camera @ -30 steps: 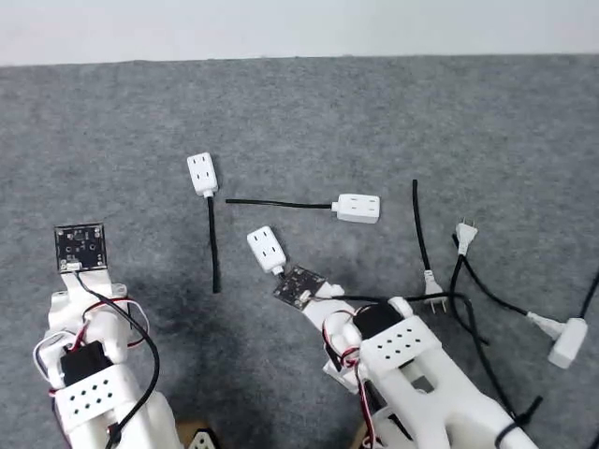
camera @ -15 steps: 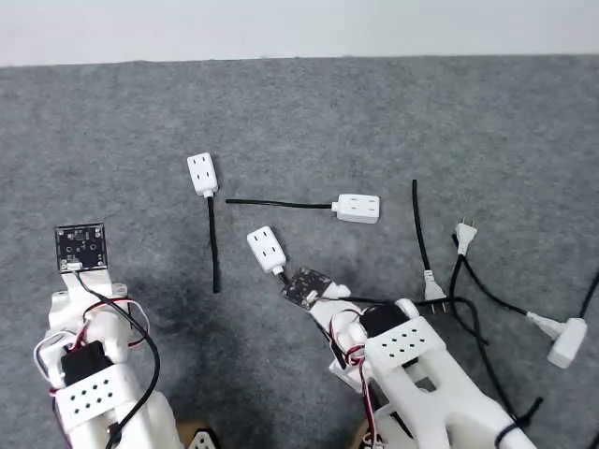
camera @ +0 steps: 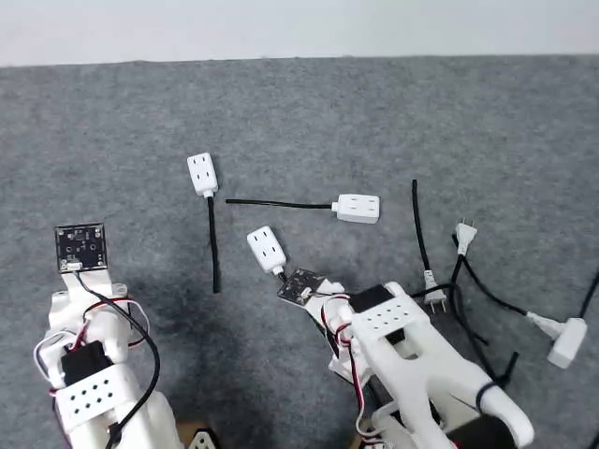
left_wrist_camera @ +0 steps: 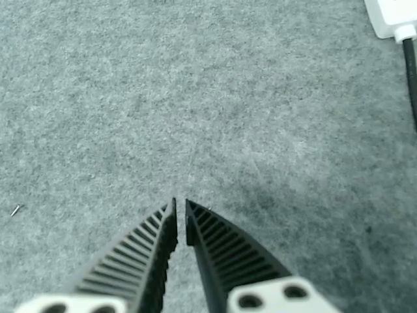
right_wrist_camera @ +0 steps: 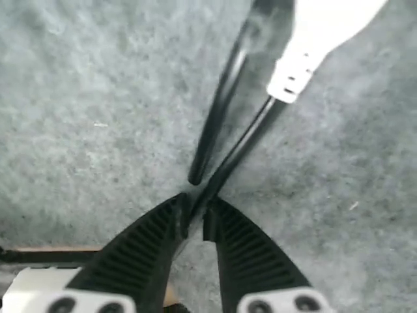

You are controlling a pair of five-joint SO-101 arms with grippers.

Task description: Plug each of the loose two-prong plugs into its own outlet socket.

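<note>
Three white outlet sockets lie mid-table: one at the far left [camera: 201, 174], one to the right [camera: 357, 208], and a nearer one [camera: 266, 250]. Loose two-prong plugs lie at the right: one [camera: 465, 231] and another. A white plug [camera: 566, 342] near the edge is already in a socket. My right gripper [right_wrist_camera: 195, 214] is shut on the black cord [right_wrist_camera: 242, 145] of a loose white plug. A second black cord end [right_wrist_camera: 218, 124] lies beside it. My left gripper [left_wrist_camera: 180, 210] is shut and holds nothing, low over bare carpet, with a socket [left_wrist_camera: 391, 16] off at the corner.
Grey carpet [camera: 112, 131] covers the table. Black plug cables [camera: 487, 295] tangle beside the right arm [camera: 402, 346]. The left arm [camera: 89, 355] stands at the near left. A long cord [camera: 213, 243] runs toward me from the far-left socket.
The right arm's body has shifted a little left and its gripper has come down slightly, dragging the cables beside it. Sockets, plugs and the left arm have stayed put.
</note>
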